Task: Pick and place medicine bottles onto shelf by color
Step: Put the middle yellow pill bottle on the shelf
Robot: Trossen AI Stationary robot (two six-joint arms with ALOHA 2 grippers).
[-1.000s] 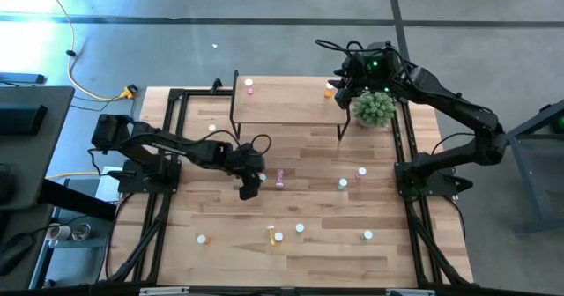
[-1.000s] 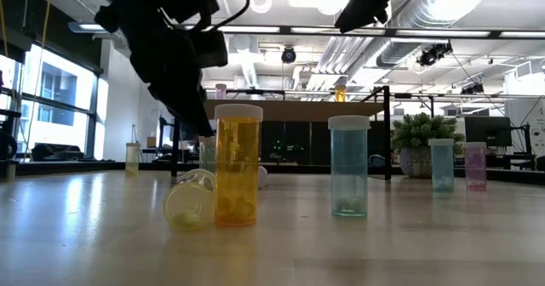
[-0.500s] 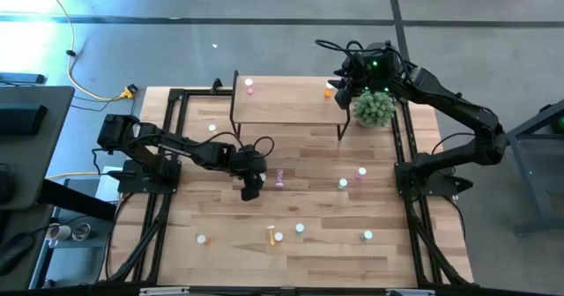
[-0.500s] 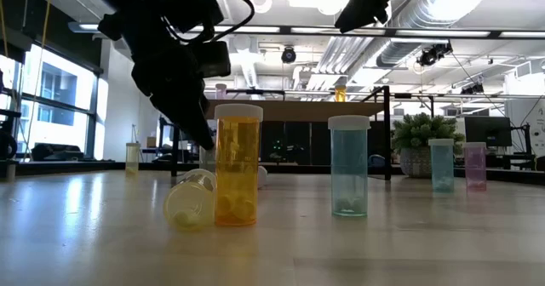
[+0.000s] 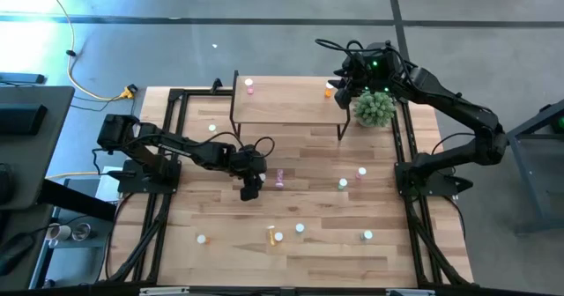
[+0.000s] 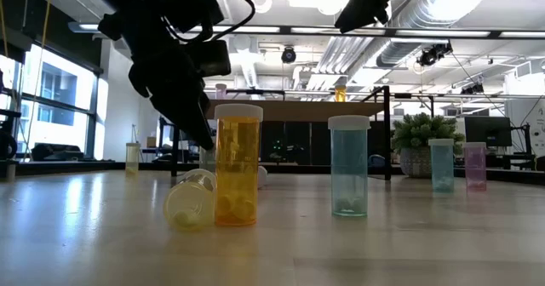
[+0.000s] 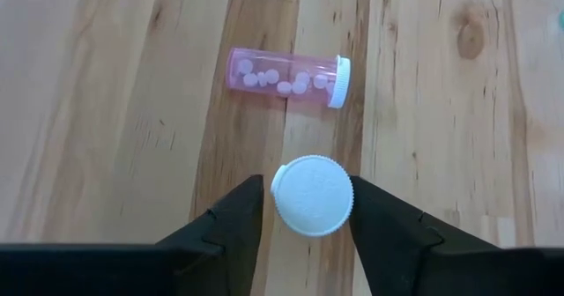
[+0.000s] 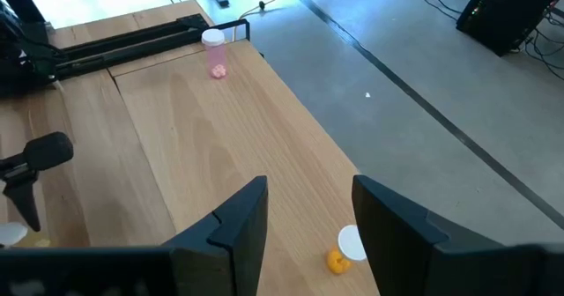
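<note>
My left gripper [image 5: 249,188] points down at mid-table, open, its fingers on either side of a white-capped bottle [image 7: 312,195] seen from above; the cap hides the body. A pink bottle [image 7: 286,74] lies on its side just beyond it, also in the high view [image 5: 280,179]. My right gripper [image 8: 304,234] is open and empty above the right end of the shelf [image 5: 282,104]. On the shelf a pink bottle [image 5: 249,86] stands at the left end and an orange bottle [image 8: 339,257] stands at the right end. My left gripper's fingers [image 7: 233,221] come from above and stand close on either side of the bottle's white cap [image 7: 312,195]. I cannot tell whether they touch it, or whether the bottle stands on the table.
Several other bottles are scattered over the near half of the table, among them an upright orange one [image 6: 238,165], a yellow one on its side [image 6: 189,203] and a green one [image 5: 343,184]. A potted plant [image 5: 374,108] stands right of the shelf. Black frame rails run along both table sides.
My left gripper has gone a little down, then kept still.
</note>
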